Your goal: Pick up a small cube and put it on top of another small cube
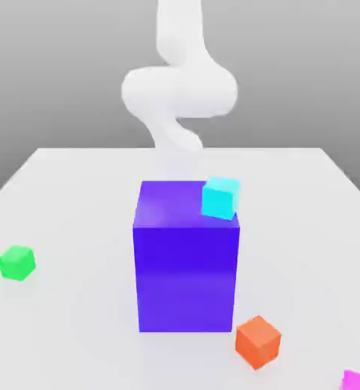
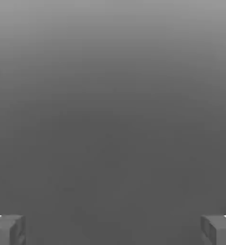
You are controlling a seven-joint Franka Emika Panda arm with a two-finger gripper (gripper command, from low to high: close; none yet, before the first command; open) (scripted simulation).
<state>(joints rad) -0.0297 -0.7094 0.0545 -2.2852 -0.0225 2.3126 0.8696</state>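
A glossy, smooth blue-violet box (image 1: 186,278), taller than wide, stands mid-frame in the exterior view. A cyan cube (image 1: 221,198) appears at its upper right corner. Matte-looking cubes lie around: green (image 1: 17,263) at left, orange (image 1: 258,342) at lower right, magenta (image 1: 358,381) in the corner. The gripper (image 2: 113,230) is wide open, empty.

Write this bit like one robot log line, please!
gripper: open, empty | cyan cube: at purple-blue box's top edge | green cube, orange cube: on table | stacking: not done
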